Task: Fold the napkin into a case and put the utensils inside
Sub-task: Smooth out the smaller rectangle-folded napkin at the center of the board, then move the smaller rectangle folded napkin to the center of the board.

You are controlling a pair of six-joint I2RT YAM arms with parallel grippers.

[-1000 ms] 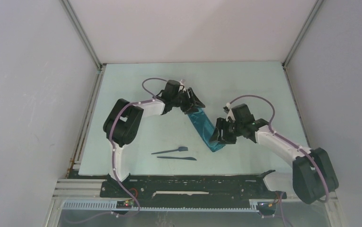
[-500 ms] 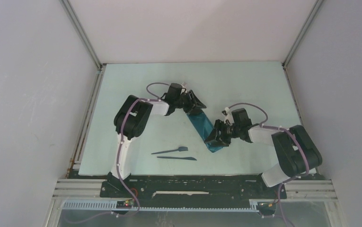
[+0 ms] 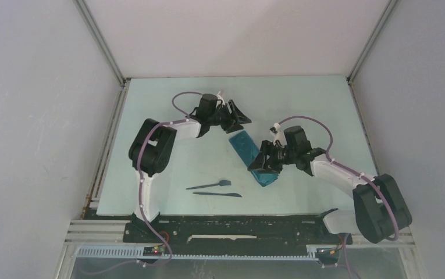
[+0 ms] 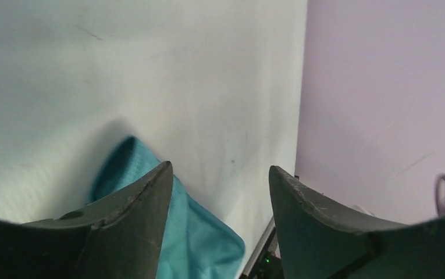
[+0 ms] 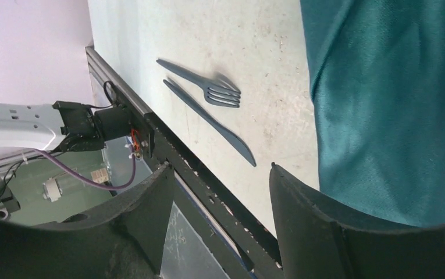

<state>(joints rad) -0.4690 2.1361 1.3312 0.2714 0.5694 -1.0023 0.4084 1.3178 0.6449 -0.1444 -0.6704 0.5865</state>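
Lying slantwise on the tabletop (image 3: pixel 301 104), the napkin is already folded into a narrow case (image 3: pixel 244 146). One arm is at each of its ends, which I judge is for smoothing the last fold before the utensils go in.

The left fingers (image 3: pixel 238 116) hang just beyond the far end of the case. They are spread apart and hold nothing. The right fingers (image 3: pixel 262 166) stand over the near end of the case and are also spread. From above they cover that end, so I cannot tell if they touch the cloth.

The fork (image 3: pixel 211 185) and the knife (image 3: pixel 217 194) lie side by side, almost parallel, to the near left of the case and clearly apart from it. I think this place keeps them out of the way of the folding, yet in easy reach for the next step.

The top view gives the whole layout, but there the utensils are only thin dark lines. The right wrist view shows the fork tines and the pointed blade well, both heads turned toward the case, and no cloth in the gap between its fingers. The left wrist view shows teal cloth reaching into the lower part of the gap between its fingers and bare tabletop above it. No view shows me where the case opens.
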